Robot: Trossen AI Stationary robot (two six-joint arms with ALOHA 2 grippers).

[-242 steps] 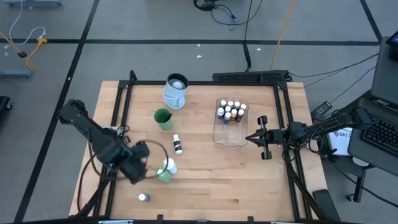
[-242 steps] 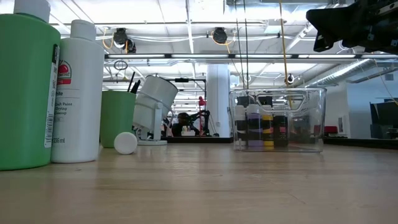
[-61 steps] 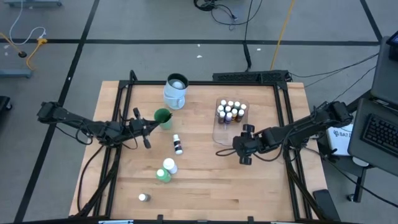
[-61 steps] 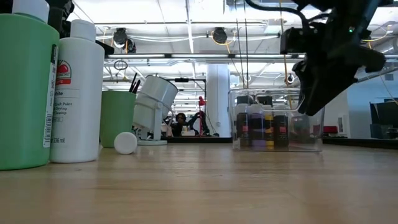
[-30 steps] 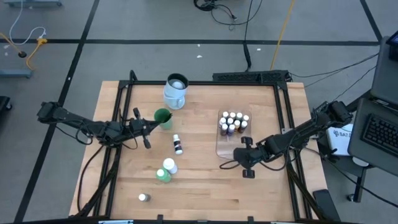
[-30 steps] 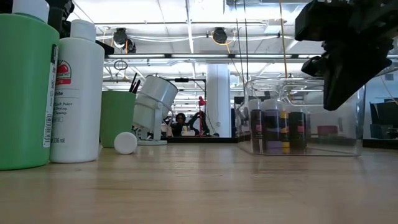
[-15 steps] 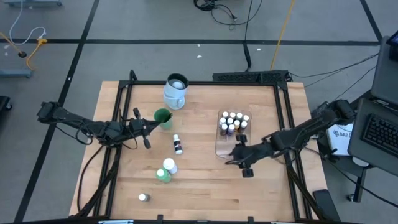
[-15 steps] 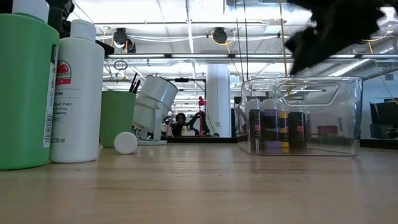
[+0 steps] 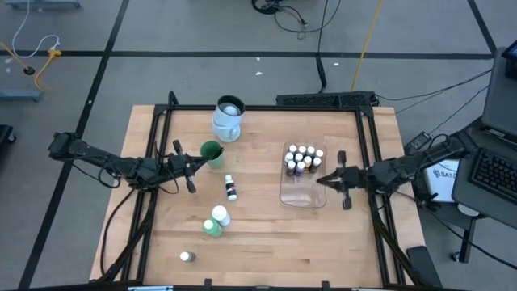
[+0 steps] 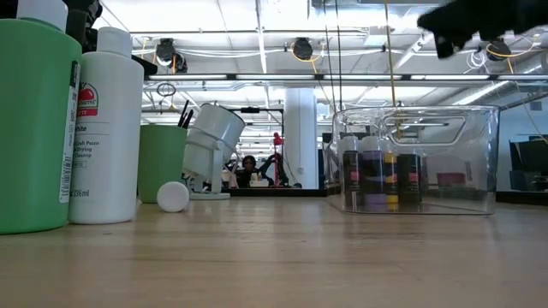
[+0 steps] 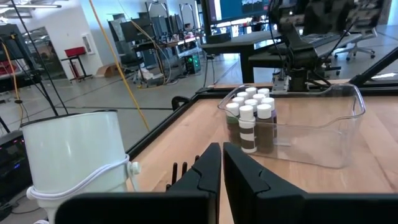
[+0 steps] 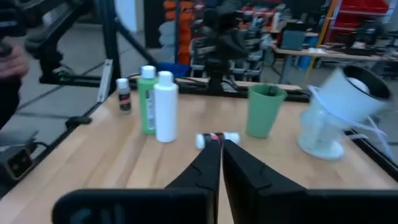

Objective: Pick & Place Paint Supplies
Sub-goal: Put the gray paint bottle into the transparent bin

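Several tiny white-capped bottles (image 9: 300, 158) stand inside the clear tub (image 9: 300, 192) at the table's right. One tiny bottle (image 9: 230, 187) lies on its side mid-table; another (image 9: 186, 256) stands near the front edge. The larger green bottle (image 9: 211, 229) stands upright beside a white bottle (image 9: 220, 215). Dark brushes (image 10: 182, 115) stick up out of a green cup (image 9: 212, 152). My left gripper (image 9: 196, 161) hovers shut just left of that cup. My right gripper (image 9: 323, 179) is shut and raised level by the tub's right rim, holding nothing.
The white-and-pale-blue mug (image 9: 228, 117) lies tipped at the far edge behind the green cup. A black rail frame (image 9: 367, 137) runs along the table's edges. Bare wood lies between the tub and the big bottles and along the near right.
My right gripper has left the tub's near right corner, risen, and drawn back toward the table's right edge, tipping from slanting down to level. The tub and its bottles have slid toward the table's near edge.
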